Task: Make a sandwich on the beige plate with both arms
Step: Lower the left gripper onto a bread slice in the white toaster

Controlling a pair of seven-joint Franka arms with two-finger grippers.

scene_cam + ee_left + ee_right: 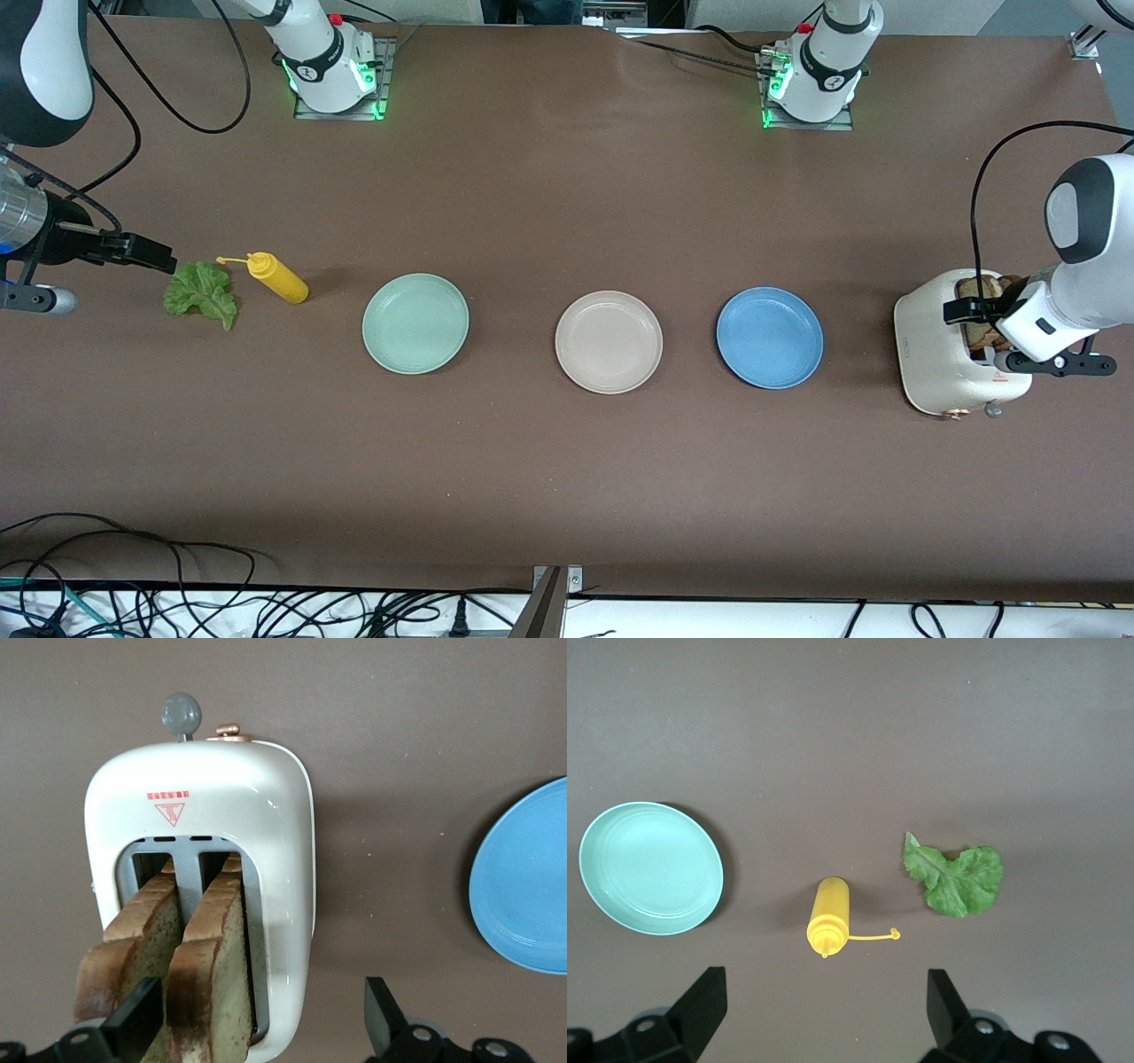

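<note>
A: Where's the bread?

B: Two bread slices (182,966) stand upright in the toaster (952,368) at the front view's right edge. The left gripper (257,1023) hovers over them, jaws wide, holding nothing.

A: How will they handle?

B: Probably light, stiff, crumbly; pinch one slice's top crust across its thickness.

A: And the lettuce (202,292)?

B: Mid-left, beside the mustard bottle (277,276). Limp, I'd guess; take the thick stem end. The right gripper (824,1014) hangs over it, spread wide, empty. The beige plate (609,341) sits centre, bare.

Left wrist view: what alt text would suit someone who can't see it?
Two brown bread slices stand in a white toaster on a brown table, with the open left gripper over them. A blue plate lies beside the toaster.
</note>
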